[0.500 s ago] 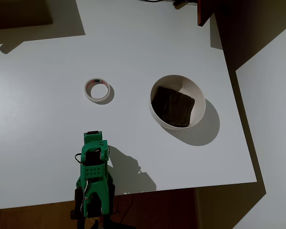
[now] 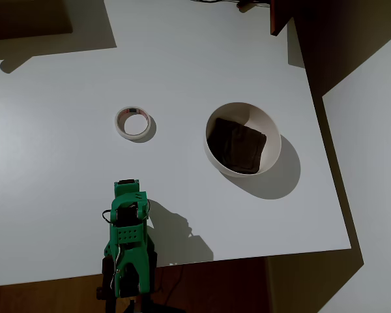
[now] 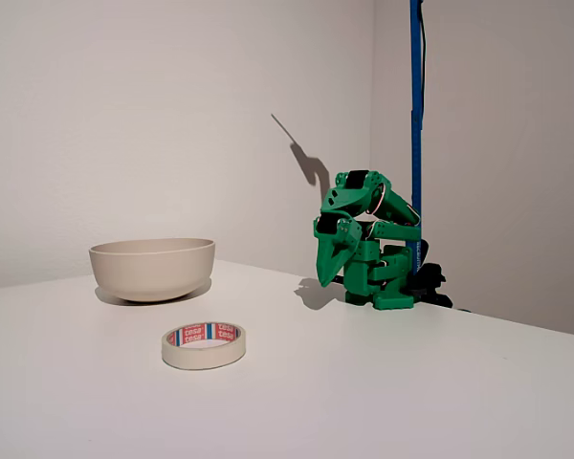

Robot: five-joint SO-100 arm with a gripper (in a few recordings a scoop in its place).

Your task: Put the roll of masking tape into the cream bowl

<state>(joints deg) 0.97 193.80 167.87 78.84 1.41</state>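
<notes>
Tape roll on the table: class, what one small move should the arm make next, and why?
Probably unfold and reach the claw toward the tape. The arm sits folded at the table's edge, claw pointing down near its base, holding nothing. The tape lies flat on the table, apart from the bowl, so it must be reached before anything else.

Bare table [image 2: 202,59] between tape roll [image 2: 132,122] and cream bowl [image 2: 242,138] — nothing between; bowl open above.
</notes>
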